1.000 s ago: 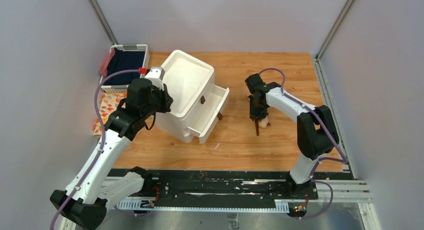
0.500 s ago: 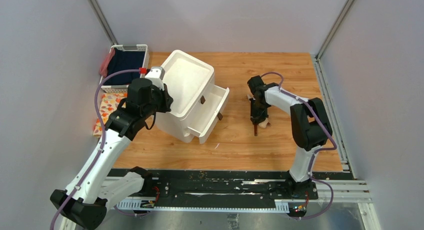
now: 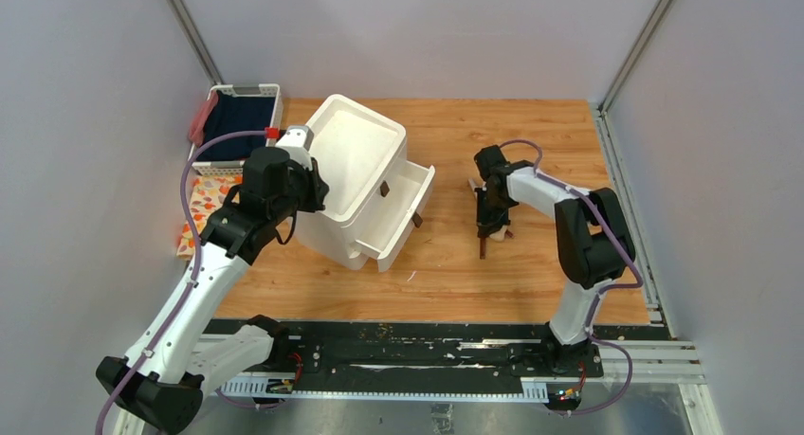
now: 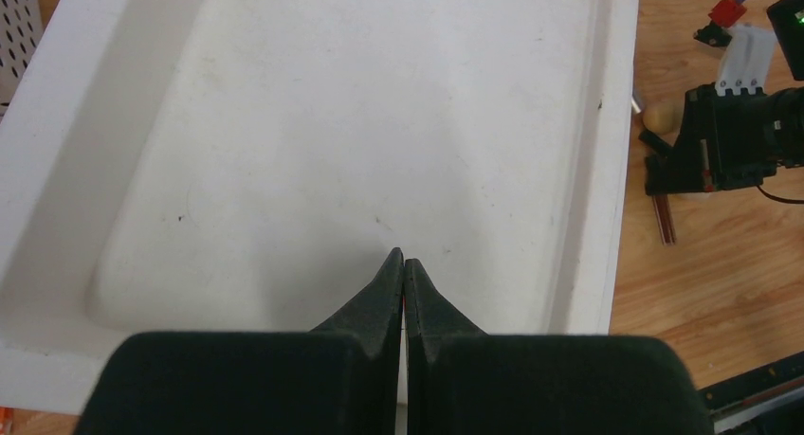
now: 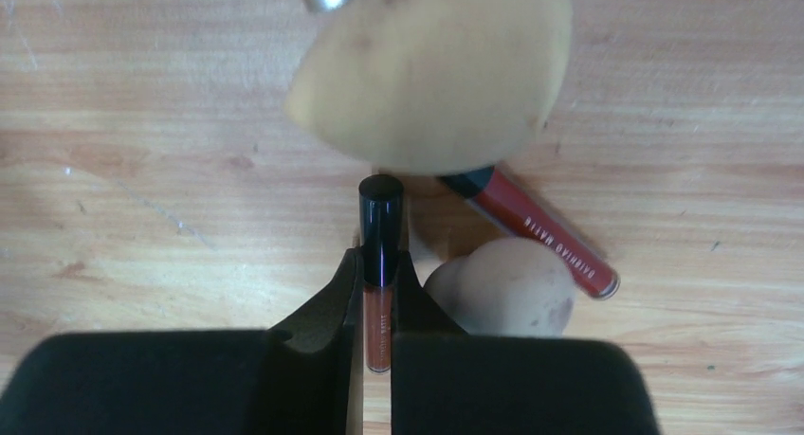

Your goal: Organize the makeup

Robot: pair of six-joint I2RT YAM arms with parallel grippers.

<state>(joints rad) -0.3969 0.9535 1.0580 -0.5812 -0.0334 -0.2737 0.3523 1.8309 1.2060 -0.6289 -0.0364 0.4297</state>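
My right gripper [image 5: 379,269] is shut on a slim reddish-brown tube with a black cap [image 5: 380,222], low over the wooden table. A second reddish-brown tube [image 5: 540,231] lies just right of it, beside a small beige gourd-shaped sponge [image 5: 502,288]. A bigger beige rounded sponge head [image 5: 436,75] with a silver collar lies just beyond. In the top view this gripper [image 3: 488,228] is right of the box. My left gripper [image 4: 403,264] is shut and empty over the white box's recessed top [image 4: 284,141]; it also shows in the top view [image 3: 316,193].
The white three-drawer box [image 3: 356,170] stands left of centre with its lower drawer [image 3: 408,208] pulled open toward the right. A white basket with dark blue cloth [image 3: 237,117] sits at the back left, with a patterned cloth [image 3: 201,203] in front of it.
The right wrist has shifted slightly nearer and lower over the makeup items. The left arm has not moved.
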